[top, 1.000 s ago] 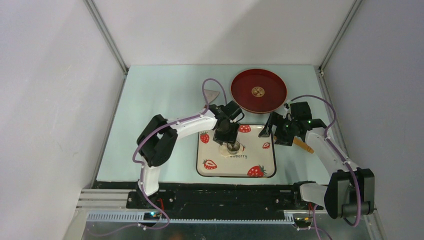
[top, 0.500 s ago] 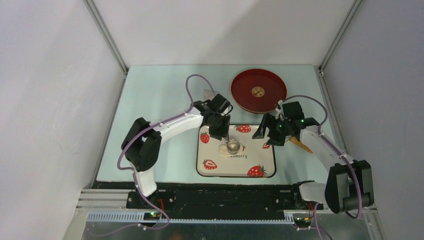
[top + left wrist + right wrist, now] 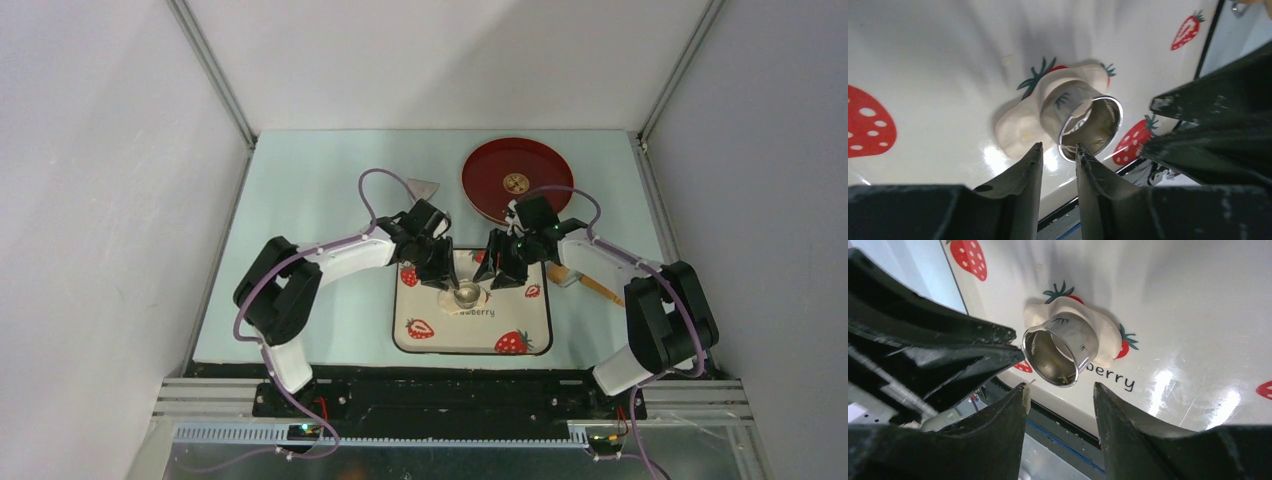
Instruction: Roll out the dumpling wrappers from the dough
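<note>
The left gripper (image 3: 1058, 150) (narrowed to a slit) and the half-spread right gripper (image 3: 1059, 390) have converged on the cutter ring (image 3: 1091, 127) in the dough (image 3: 1015, 127) — both empty, probably to lift it.

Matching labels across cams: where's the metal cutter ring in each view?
Top external: cutter ring in the upper middle of the strawberry tray.
Left wrist: just right of centre, tilted, open rim towards the lower right.
Right wrist: left of centre, open rim towards the lower left.
Shared landmark: the dough it stands on, pale against the tray in all three.
</note>
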Robot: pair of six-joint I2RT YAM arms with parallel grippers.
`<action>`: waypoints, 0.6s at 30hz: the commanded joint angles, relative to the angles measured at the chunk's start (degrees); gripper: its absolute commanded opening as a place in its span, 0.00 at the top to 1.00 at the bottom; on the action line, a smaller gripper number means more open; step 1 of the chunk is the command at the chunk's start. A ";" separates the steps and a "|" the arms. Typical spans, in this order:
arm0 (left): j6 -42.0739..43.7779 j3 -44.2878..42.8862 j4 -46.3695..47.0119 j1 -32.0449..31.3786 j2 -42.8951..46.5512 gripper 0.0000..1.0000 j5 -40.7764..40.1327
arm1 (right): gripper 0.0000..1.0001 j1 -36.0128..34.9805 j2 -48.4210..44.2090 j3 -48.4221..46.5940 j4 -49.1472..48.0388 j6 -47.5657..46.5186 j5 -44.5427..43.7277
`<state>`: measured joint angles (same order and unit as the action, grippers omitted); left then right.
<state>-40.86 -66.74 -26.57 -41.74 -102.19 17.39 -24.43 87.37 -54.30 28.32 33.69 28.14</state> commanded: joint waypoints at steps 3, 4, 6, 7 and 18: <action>-1.67 -0.36 4.70 0.08 3.82 0.67 2.26 | 0.52 0.01 2.59 -1.98 -0.43 0.93 0.83; -1.68 -0.51 4.80 0.12 3.70 0.68 2.45 | 0.52 -0.05 3.21 -2.01 -0.32 0.85 0.84; -1.72 -0.60 4.92 0.09 3.22 0.69 2.77 | 0.53 -0.13 3.94 -2.03 -0.33 0.69 0.97; -1.74 -0.72 4.93 0.04 2.94 0.69 2.81 | 0.55 -0.17 4.25 -1.99 -0.30 0.50 1.22; 0.05 -0.45 4.90 -0.30 1.14 0.77 2.17 | 0.61 -0.85 7.19 -2.02 -1.57 0.38 2.59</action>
<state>-41.60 -66.74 -22.98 -41.76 -100.90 18.87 -24.82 93.62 -54.35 28.12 34.30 29.43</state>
